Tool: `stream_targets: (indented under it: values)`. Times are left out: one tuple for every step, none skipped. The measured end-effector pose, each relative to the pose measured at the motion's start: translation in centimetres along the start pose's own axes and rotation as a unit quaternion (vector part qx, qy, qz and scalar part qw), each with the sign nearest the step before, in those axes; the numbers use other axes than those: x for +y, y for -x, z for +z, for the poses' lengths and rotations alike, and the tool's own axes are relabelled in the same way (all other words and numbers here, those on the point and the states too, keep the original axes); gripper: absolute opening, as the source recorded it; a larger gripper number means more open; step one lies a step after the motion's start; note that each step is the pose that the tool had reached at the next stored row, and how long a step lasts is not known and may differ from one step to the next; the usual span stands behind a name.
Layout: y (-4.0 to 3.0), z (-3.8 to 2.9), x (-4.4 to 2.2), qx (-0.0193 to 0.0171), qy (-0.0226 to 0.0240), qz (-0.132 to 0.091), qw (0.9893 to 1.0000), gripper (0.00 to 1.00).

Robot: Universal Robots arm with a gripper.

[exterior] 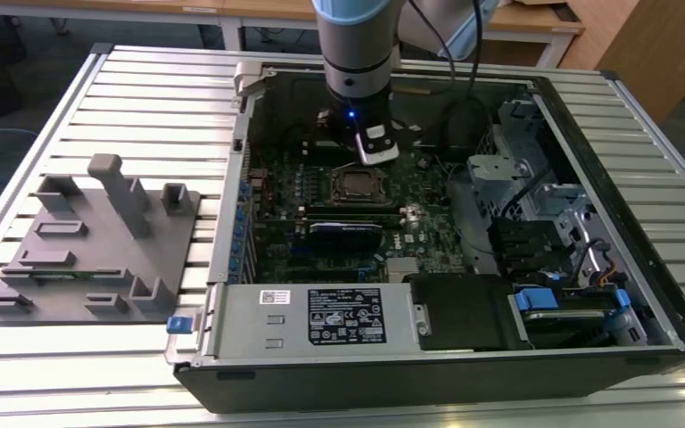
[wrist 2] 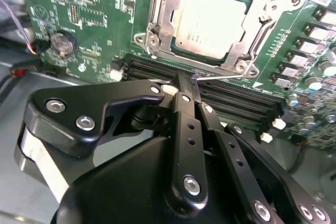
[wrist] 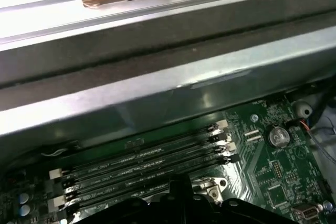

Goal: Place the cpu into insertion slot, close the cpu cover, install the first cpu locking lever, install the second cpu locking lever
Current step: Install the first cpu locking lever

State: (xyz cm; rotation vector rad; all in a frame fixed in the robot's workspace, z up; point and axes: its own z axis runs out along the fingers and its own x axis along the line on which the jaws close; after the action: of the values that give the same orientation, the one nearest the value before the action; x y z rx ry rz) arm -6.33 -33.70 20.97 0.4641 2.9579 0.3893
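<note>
The cpu, a silvery square chip, lies in the insertion slot on the green motherboard. The cpu cover, a silver frame, lies flat around the chip. A thin metal locking lever runs along the socket's edge beside the black memory slots. My gripper is shut, and its black fingertips sit over the memory slots at the lever's end; I cannot tell whether they touch it. In the exterior view the gripper hangs just behind the socket, inside the open computer case.
Black memory slots lie between the socket and the case wall. A drive cage and cables crowd the exterior view's right. A grey fixture stands on the slatted table at the exterior view's left. The power supply fills the front.
</note>
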Motion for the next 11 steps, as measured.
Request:
stream_targets:
  values:
    - [-0.01, 0.04, 0.01, -0.002, -0.0002, 0.005, 1.0, 0.1]
    - [-0.02, 0.08, 0.02, -0.004, -0.0002, 0.009, 0.9999, 0.1]
    - [-0.03, 0.1, 0.04, -0.0055, -0.0005, 0.013, 0.9999, 0.1]
    - [-0.05, 0.12, 0.08, -0.0068, -0.0007, 0.016, 0.9998, 0.1]
    - [-0.08, 0.14, 0.13, -0.0076, -0.0008, 0.019, 0.9998, 0.1]
    - [-0.12, 0.15, 0.19, -0.0081, -0.0011, 0.02, 0.9998, 0.1]
    - [-0.16, 0.17, 0.27, -0.0086, -0.0013, 0.022, 0.9997, 0.1]
    - [-0.2, 0.19, 0.36, -0.009, -0.0014, 0.023, 0.9997, 0.1]
    - [-0.25, 0.21, 0.44, -0.0093, -0.0015, 0.024, 0.9997, 0.1]
    - [-0.28, 0.22, 0.47, -0.0095, -0.0015, 0.025, 0.9996, 0.1]
    - [-0.29, 0.22, 0.47, -0.0096, -0.0016, 0.025, 0.9996, 0.1]
